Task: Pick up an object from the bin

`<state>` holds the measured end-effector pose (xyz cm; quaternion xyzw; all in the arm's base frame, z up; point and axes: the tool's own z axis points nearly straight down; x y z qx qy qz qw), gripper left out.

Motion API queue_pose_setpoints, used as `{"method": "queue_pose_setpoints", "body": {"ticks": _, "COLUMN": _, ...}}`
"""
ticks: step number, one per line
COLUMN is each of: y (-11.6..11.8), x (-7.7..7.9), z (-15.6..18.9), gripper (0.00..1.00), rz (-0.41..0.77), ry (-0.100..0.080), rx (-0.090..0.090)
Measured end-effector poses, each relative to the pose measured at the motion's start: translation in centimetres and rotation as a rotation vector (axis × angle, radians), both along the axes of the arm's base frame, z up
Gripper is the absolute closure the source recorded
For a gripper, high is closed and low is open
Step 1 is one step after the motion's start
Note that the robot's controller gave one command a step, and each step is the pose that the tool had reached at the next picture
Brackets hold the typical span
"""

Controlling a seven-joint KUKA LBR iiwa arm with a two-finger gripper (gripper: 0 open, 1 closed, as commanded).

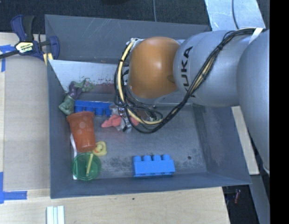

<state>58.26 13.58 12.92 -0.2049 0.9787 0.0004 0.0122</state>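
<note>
My gripper pokes out from under the orange wrist cover near the bin's middle left. Its tips sit right at a small pink flat piece lying on the bin floor; whether the fingers enclose it is hidden. Just left of the gripper lies a blue toy block against the back-left area. Below that block an orange cup lies on its side.
A green round lid with a yellow stick lies at the front left, a small yellow piece beside it. A green-purple toy figure sits in the back left corner. A second blue block rests by the front wall.
</note>
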Motion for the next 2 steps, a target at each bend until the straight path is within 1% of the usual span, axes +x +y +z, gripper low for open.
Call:
{"method": "queue_pose_setpoints", "body": {"ticks": 1, "y": -0.2, "x": -0.4, "z": 4.4, "gripper": 1.00, "rz": 0.134, "ry": 0.008, "rx": -0.004}}
{"method": "queue_pose_setpoints", "body": {"ticks": 2, "y": -2.0, "x": 0.4, "z": 11.4, "gripper": 1.00, "rz": 0.097, "ry": 0.006, "rx": -0.003}}
